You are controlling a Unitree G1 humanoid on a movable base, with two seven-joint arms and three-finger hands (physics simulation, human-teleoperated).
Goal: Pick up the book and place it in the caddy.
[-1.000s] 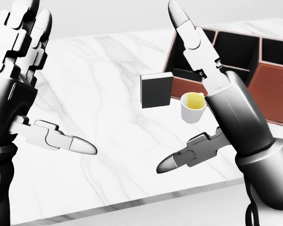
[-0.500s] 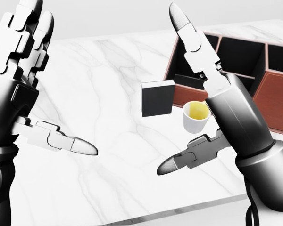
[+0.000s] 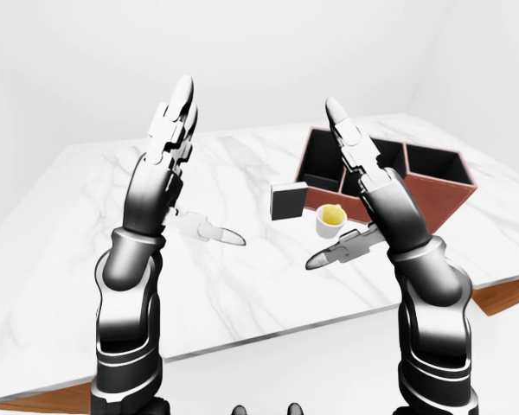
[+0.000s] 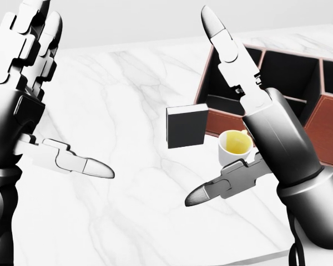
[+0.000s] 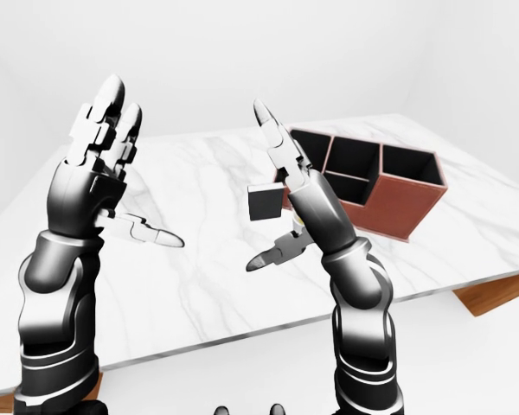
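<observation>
Both hands are raised with fingers (image 4: 222, 39) spread wide, the left hand (image 4: 28, 88) and right hand (image 4: 250, 111) holding nothing. Over the last second the whole view has shifted: the base is closing in. The book (image 4: 187, 126) stands upright on the marble surface (image 4: 116, 100), just beside the caddy (image 4: 327, 127) and a cup (image 4: 234, 147), ungrasped.

Two glossy black-to-silver metallic arms, segmented, with ribbed ring bands at the upper arm. Left hand (image 4: 28, 94) and right hand (image 4: 238, 111) each have three fingers: blocky light-grey jointed links, rounded pale fingertips (image 4: 97, 166). Thin black cable visible by right forearm. No markings readable.
</observation>
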